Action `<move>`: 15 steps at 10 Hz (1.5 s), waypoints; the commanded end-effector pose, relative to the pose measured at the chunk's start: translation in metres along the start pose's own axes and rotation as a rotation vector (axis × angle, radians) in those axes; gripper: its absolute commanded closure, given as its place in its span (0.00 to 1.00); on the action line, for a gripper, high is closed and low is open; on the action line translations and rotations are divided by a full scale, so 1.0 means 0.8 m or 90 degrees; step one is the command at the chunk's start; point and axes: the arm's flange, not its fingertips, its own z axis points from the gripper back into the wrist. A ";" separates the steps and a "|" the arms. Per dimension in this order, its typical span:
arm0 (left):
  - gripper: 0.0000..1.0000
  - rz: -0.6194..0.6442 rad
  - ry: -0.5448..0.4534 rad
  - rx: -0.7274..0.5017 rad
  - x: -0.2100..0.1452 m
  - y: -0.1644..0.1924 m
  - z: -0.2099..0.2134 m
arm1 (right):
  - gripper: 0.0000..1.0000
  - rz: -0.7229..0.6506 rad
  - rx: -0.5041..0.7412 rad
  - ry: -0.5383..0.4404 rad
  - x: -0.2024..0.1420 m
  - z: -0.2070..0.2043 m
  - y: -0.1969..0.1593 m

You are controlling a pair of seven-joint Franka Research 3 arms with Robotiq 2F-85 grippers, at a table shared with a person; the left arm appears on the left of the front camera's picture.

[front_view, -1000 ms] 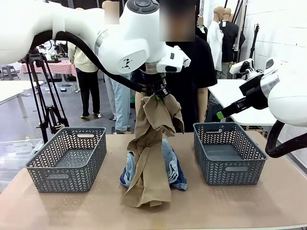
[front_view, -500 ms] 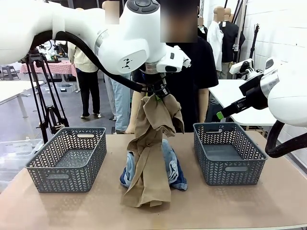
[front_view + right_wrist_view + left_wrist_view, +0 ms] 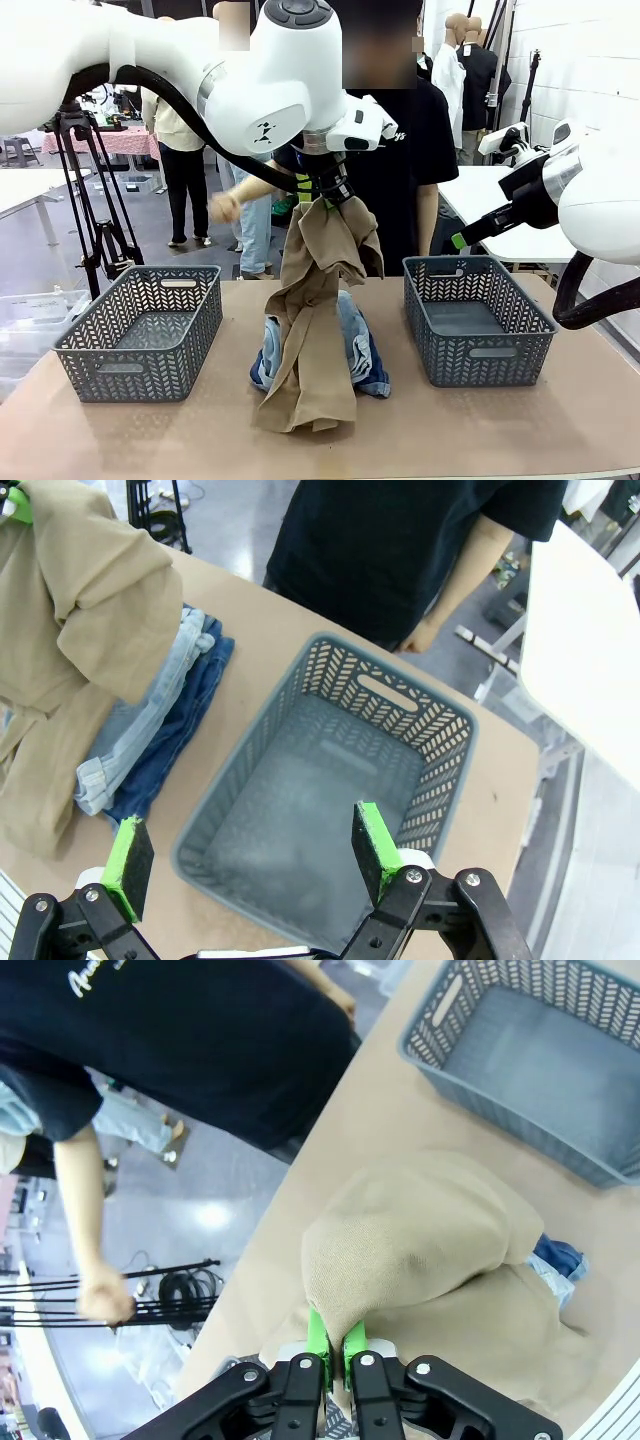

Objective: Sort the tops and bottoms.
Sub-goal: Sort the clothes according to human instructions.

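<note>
My left gripper (image 3: 322,198) (image 3: 334,1336) is shut on the top of the long tan garment (image 3: 315,305) (image 3: 420,1250), which hangs from it above the table's middle with its lower end bunched on the tabletop. Under and behind it lie the denim pieces: dark blue shorts (image 3: 368,365) (image 3: 172,740) and a pale grey-blue piece (image 3: 140,745). The teal green garment is hidden. My right gripper (image 3: 245,865) is open and empty, held high over the right grey basket (image 3: 475,318) (image 3: 330,780).
A second grey basket (image 3: 145,330) stands empty at the table's left. A person in a black T-shirt (image 3: 405,140) stands at the far edge, one fist (image 3: 224,208) raised to the left. A white table (image 3: 500,210) lies beyond on the right.
The person has raised a fist out to the left and leaned slightly. Both arms and the hanging tan garment have stayed put.
</note>
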 end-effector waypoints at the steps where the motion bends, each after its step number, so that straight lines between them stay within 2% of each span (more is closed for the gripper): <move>1: 1.00 -0.007 -0.004 -0.008 -0.002 0.005 0.008 | 0.00 0.002 0.007 0.000 -0.001 -0.002 -0.002; 15: 1.00 -0.007 -0.004 -0.008 -0.002 0.005 0.008 | 0.00 0.002 0.007 0.000 -0.001 -0.002 -0.002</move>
